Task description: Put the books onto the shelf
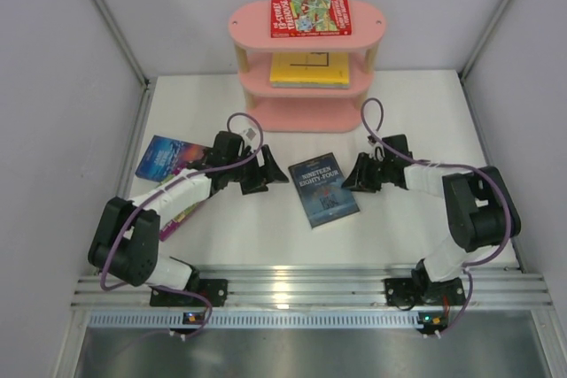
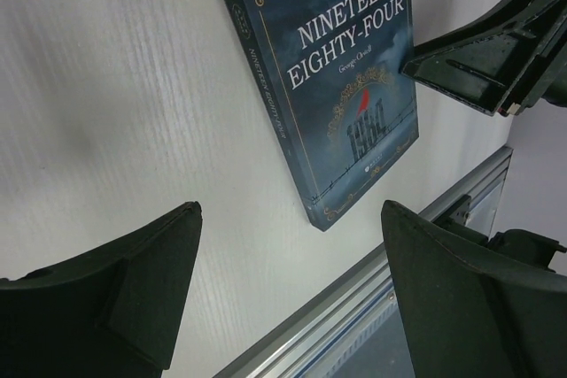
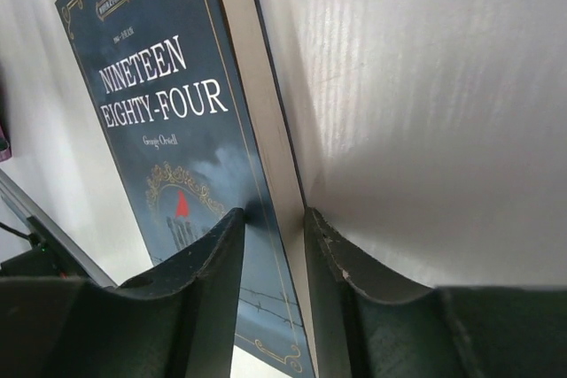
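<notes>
Fig. Top view, L to R. Far L on the matte white table (image 1: 266,241): blue book (image 1: 166,157), glossy cover w/ orange glow, lying flat and partly under the L arm. Just nearer, a purple book (image 1: 180,215) shows only as a thin strip beneath that arm. Left gripper (image 2: 291,219): dark, wedge-shaped fingers spread wide, nothing between them, aimed at the spine side of the navy book (image 1: 324,190). Centre rear: pink shelf (image 1: 257,28), three oval rounded boards on pale wooden posts. The red illustrated book (image 1: 310,17) lies flat on the top board and the plain yellow book (image 1: 308,70) on the middle board. Bottom board's contents can't be made out. Centre front: navy book is a thin paperback w/ white title and gilt border, flat on the table between the two grippers. Right gripper (image 3: 275,219): fingers narrow, astride the book's cream page edge, one over the cover and one on the table side. Whether they pinch it can't be told.
</notes>
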You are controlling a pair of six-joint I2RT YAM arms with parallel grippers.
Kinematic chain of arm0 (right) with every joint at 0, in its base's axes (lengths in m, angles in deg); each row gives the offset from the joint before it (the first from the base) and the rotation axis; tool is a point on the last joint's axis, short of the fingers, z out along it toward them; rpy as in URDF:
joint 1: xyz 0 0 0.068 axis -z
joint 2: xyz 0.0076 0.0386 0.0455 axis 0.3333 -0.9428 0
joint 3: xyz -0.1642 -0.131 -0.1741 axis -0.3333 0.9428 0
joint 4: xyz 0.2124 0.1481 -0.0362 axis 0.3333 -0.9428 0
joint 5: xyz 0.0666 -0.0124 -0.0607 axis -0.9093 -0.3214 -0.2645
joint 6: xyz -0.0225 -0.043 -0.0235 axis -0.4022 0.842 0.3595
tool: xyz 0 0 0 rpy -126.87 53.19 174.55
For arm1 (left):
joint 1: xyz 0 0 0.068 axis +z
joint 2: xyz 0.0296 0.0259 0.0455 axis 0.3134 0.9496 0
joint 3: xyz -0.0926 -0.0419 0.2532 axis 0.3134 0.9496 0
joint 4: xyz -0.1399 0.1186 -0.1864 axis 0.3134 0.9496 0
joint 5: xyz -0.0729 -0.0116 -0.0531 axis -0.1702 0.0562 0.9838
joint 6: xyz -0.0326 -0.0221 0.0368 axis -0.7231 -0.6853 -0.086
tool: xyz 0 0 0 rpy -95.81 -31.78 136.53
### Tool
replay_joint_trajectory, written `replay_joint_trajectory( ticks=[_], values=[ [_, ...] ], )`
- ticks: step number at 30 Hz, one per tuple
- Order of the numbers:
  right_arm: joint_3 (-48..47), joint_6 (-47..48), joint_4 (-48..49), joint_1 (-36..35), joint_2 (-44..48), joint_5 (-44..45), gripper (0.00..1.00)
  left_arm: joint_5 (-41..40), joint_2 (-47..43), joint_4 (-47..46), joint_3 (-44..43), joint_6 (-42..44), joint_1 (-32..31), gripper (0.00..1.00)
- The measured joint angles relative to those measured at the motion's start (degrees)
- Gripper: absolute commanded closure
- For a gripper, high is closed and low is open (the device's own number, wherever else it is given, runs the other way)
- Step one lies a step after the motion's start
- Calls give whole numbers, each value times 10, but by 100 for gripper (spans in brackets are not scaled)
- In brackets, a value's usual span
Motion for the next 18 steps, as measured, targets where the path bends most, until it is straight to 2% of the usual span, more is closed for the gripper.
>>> replay_joint_trajectory(
  ticks=[5, 8, 9, 10, 18],
  values=[
    [21, -22, 21, -19, 15, 24, 73, -11, 3, 11, 0, 0, 0, 14],
    [29, -34, 34, -19, 15, 27, 88, -12, 15, 12, 0, 1, 0, 14],
    [31, -38, 40, -19, 13, 24, 96, -12, 19, 13, 0, 0, 0, 14],
    [32, -41, 48, -19, 10, 17, 100, -13, 25, 14, 0, 0, 0, 14],
    [36, -83, 122, -17, -36, -45, 100, -19, 32, 11, 4, 2, 0, 14]
  ],
)
